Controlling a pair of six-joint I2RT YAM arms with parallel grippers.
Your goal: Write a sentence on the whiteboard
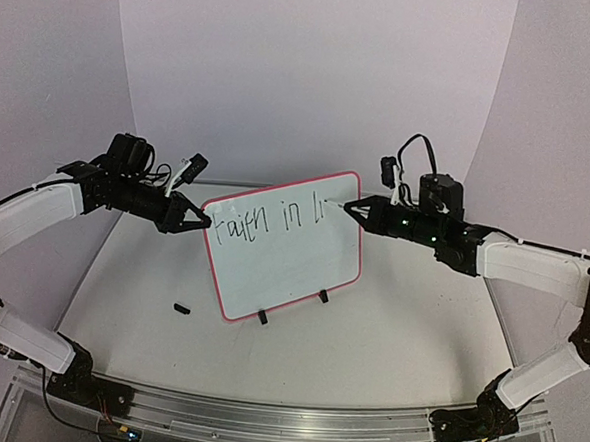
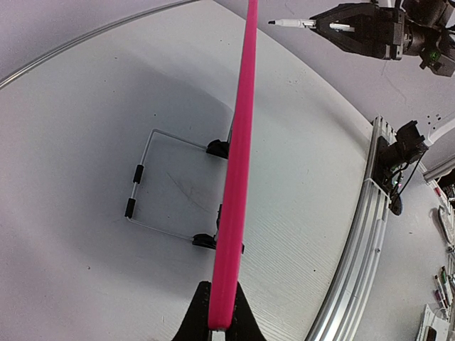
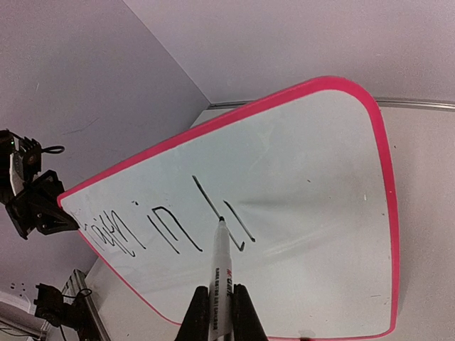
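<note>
The right gripper (image 3: 217, 304) pinches a slim white marker (image 3: 221, 266), tip touching the rectangular pink-framed whiteboard (image 3: 313, 177) ahead; bare board lies rightward; the left gripper (image 2: 219, 307) clamps its edge.

The pink-framed whiteboard (image 1: 287, 271) stands tilted at frame centre on two black feet (image 1: 262, 317), with black handwriting (image 1: 265, 219) across its top.

White-shelled left arm (image 1: 30, 215) and right arm (image 1: 533, 268) have black joints (black cables (image 1: 412, 143) loop above).

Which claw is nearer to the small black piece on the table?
Left. The left claw grips the whiteboard edge above the piece; the right claw, holding a marker, is farther right.
</note>
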